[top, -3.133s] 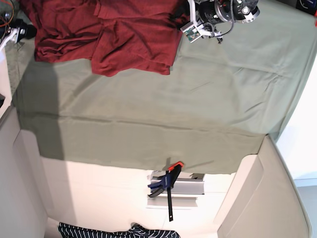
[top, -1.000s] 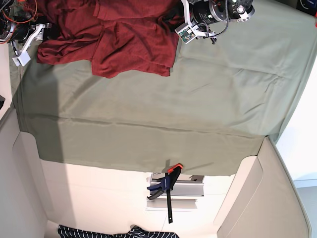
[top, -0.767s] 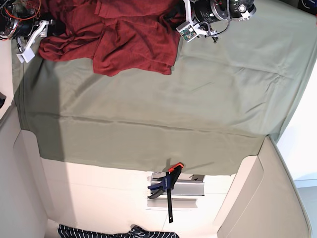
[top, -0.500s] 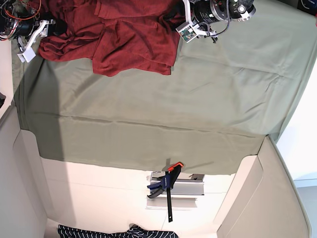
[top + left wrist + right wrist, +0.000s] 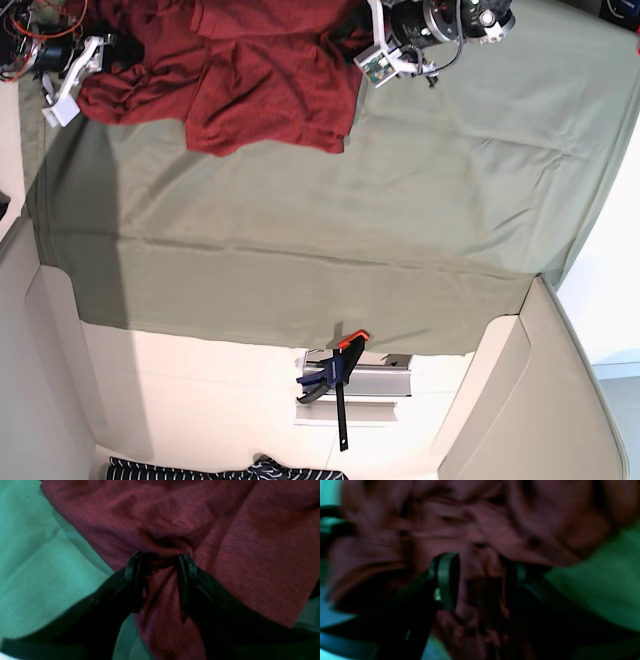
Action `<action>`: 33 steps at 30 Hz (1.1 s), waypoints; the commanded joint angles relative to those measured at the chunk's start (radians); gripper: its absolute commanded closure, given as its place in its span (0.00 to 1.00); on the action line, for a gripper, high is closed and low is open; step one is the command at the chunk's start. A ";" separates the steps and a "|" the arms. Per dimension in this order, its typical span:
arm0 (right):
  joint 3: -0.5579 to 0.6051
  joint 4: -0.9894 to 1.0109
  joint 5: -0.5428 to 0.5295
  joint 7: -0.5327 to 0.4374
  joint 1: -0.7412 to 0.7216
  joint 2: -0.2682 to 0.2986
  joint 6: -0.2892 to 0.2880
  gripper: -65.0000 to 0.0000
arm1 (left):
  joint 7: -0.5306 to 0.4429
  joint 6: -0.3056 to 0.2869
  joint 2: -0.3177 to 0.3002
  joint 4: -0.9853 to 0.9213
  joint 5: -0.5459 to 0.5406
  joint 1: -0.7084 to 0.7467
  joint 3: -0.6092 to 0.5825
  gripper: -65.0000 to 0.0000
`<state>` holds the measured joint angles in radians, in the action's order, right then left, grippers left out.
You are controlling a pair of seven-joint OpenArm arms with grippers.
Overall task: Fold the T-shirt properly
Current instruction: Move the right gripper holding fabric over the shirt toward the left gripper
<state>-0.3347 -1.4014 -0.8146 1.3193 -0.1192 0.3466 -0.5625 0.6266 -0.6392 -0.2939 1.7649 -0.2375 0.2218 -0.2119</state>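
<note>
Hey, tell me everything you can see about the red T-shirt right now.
The T-shirt is dark red knit, crumpled in overlapping folds at the top of the green cloth, partly cut off in the base view. The left end effector pinches a puckered bunch of it; the right end effector straddles fabric too, but blur hides its grip.

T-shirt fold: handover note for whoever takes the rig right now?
Left gripper: jaws closed on a bunched fold of the red T-shirt, at its edge on the base view's right.
Right gripper: at the shirt's opposite edge, with fabric between the jaws. The wrist view is too blurred to confirm a grip.
Shirt: crumpled in overlapping layers at the top edge of the green cloth in the base view.
Done: no neat fold visible.
Left: spread it flat, then fold. Probably check the right grip first.
</note>
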 commanded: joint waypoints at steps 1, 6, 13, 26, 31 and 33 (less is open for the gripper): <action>-0.003 -0.009 0.039 -0.007 -0.016 0.016 -0.008 0.56 | -0.024 0.000 -0.003 0.014 -0.013 -0.008 0.004 0.61; -0.003 0.002 0.056 -0.018 -0.003 0.016 -0.002 0.56 | -0.025 0.000 -0.003 0.014 -0.014 -0.008 0.004 0.61; 0.048 0.002 0.017 -0.016 0.055 0.016 -0.002 0.81 | -0.025 0.000 -0.003 0.014 -0.014 -0.009 0.004 0.61; 0.083 -0.070 -0.078 -0.002 0.043 0.016 -0.003 1.00 | -0.025 0.000 -0.003 0.014 -0.014 -0.008 0.004 0.61; 0.083 -0.182 -0.084 -0.003 0.061 0.016 -0.017 1.00 | -0.025 0.000 -0.003 0.014 -0.014 -0.008 0.004 0.61; 0.083 -0.227 -0.082 -0.006 0.072 0.010 -0.019 1.00 | -0.025 0.000 -0.003 0.014 -0.019 -0.009 0.004 0.61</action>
<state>-0.2474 -1.6138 -0.8780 1.3239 -0.0383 0.3477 -0.5659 0.6266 -0.6392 -0.2939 1.7649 -0.2413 0.2214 -0.2119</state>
